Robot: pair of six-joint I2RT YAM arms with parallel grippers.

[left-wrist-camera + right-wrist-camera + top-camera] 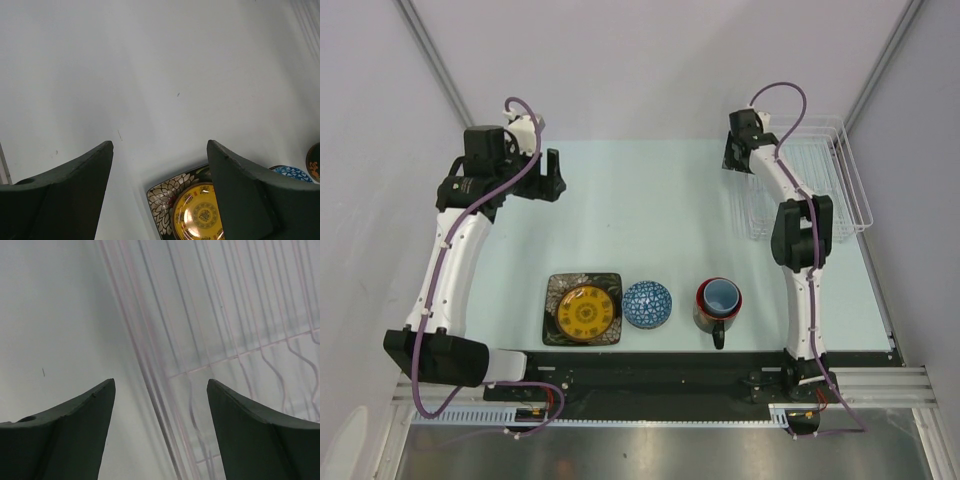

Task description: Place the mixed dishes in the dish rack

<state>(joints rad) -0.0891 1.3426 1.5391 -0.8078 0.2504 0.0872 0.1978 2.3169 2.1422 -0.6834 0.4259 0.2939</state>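
Note:
The black square floral plate (557,332) lies at the table's near edge with the small round yellow plate (586,311) on it. The blue-white patterned bowl (647,304) sits upside down to its right. The light blue cup (722,295) stands inside the dark red-lined mug (701,314). The dish rack (842,152), seen as thin white wire, stands at the far right. My left gripper (552,175) is open and empty over bare table at the far left; its wrist view shows the floral plate (164,199) and the yellow plate (200,216) below the open gripper (160,145). My right gripper (735,160) is open and empty at the rack's left edge (225,315). The speckled beige bowl is out of view.
The blue-white bowl (292,172) and the mug's edge (315,162) show at the right of the left wrist view. White walls close in the table at the back and both sides. A black rail with both arm bases runs along the near edge (650,370).

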